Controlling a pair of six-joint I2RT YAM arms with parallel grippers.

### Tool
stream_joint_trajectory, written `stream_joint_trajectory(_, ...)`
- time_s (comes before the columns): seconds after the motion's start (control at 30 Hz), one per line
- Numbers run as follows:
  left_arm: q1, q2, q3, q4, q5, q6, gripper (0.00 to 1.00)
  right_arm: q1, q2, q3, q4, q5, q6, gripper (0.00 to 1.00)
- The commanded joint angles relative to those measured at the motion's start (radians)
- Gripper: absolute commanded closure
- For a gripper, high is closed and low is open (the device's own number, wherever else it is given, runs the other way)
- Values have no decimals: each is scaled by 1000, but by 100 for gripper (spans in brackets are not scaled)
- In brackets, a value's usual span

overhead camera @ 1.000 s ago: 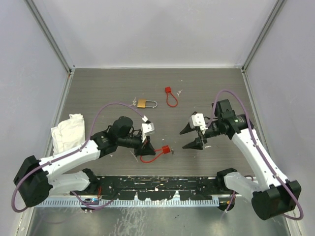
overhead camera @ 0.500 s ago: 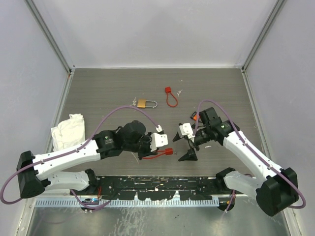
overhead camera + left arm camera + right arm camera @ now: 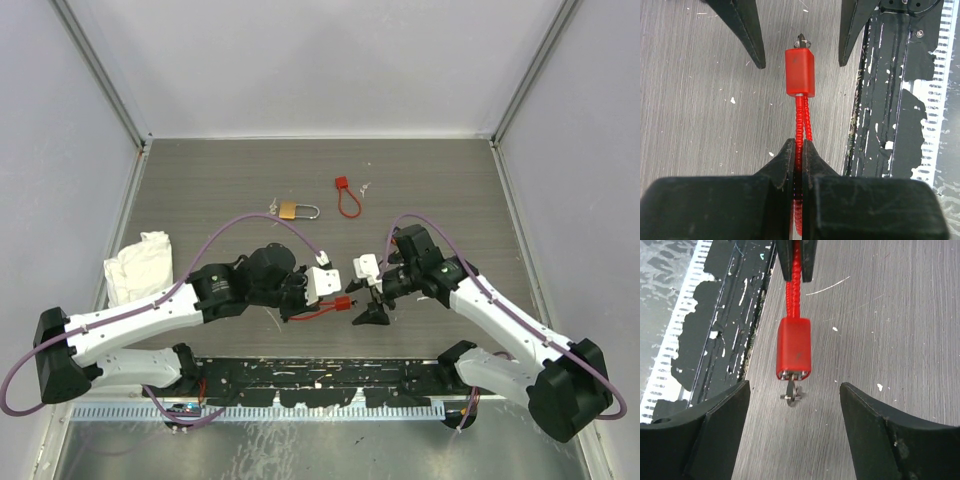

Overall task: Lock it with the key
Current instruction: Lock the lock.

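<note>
Grey wood-grain table [image 3: 220, 175]. Toward the far side, a brass padlock [image 3: 289, 210] and a red cable lock [image 3: 341, 183] lie near each other. Crumpled white cloth [image 3: 137, 266] at the left edge.

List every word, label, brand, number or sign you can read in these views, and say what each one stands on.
No text can be read anywhere.
The red cable lock, pinched by its cable in the left gripper, shows a plain red face in both wrist views.
The brass padlock and the second red lock are too small in the top view to show any marking.
</note>
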Motion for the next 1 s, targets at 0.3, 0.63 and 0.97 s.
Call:
stream_joint_trajectory(0.3, -6, -48, 39, 67, 22, -18, 100, 92, 43, 44, 73, 110, 46, 55)
stream_joint_trajectory(0.63, -6, -44, 37, 51, 17, -20, 100, 104, 40, 71, 53, 131, 52, 63)
stream_joint_trajectory(0.97, -8, -44, 37, 29, 4, -12, 100, 118, 78, 110, -53, 143, -11, 99)
